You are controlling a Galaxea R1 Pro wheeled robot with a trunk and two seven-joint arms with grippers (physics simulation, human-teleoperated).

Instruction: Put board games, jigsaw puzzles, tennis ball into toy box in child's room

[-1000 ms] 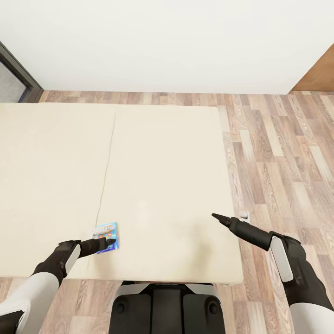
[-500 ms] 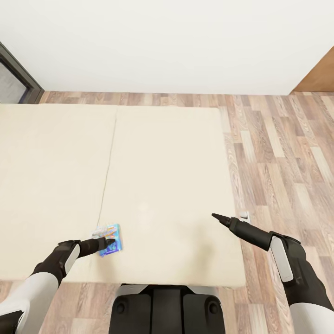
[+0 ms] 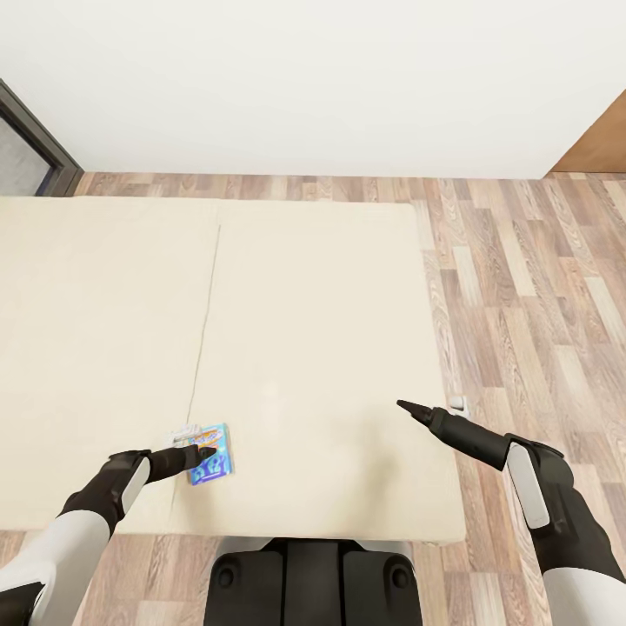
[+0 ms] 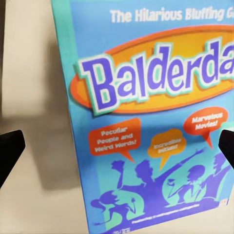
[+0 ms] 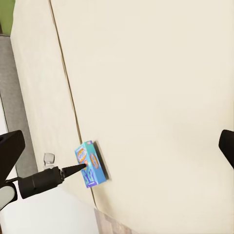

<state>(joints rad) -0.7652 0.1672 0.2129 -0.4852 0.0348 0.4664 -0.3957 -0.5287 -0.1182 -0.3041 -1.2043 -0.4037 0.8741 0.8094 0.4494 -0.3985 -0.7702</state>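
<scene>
Looking down from the head camera, we see the wide beige mattress of the bed point(image 3: 304, 330) spread in front of our trunk, with wood-plank floor point(image 3: 530, 287) to the right of it and a plain white wall point(image 3: 313, 78) beyond. A dark window frame point(image 3: 35, 143) cuts into the far left corner.

The small blue board game box point(image 3: 211, 454) lies on the mattress close to its near edge, just beside the long seam point(image 3: 202, 330) that runs across the bedding. Our left gripper point(image 3: 204, 451) reaches over it, the black fingertips lying across the box's near-left part; whether they touch the lid we cannot tell from above. In the left wrist view the box lid point(image 4: 151, 122) sits close under the camera (orange oval, purple lettering beginning "Balderda", cheering purple silhouettes below), and the two dark fingertips point(image 4: 9, 151) stand wide apart at either edge of the picture, the box between them and not clamped.

Our right gripper point(image 3: 405, 406) hovers over the mattress near its right edge, well apart from the box, holding nothing. Its wrist view shows its fingertips point(image 5: 10, 146) spread wide, with the left gripper point(image 5: 90, 166) pointing at the tilted blue box point(image 5: 90, 164) beyond.
</scene>
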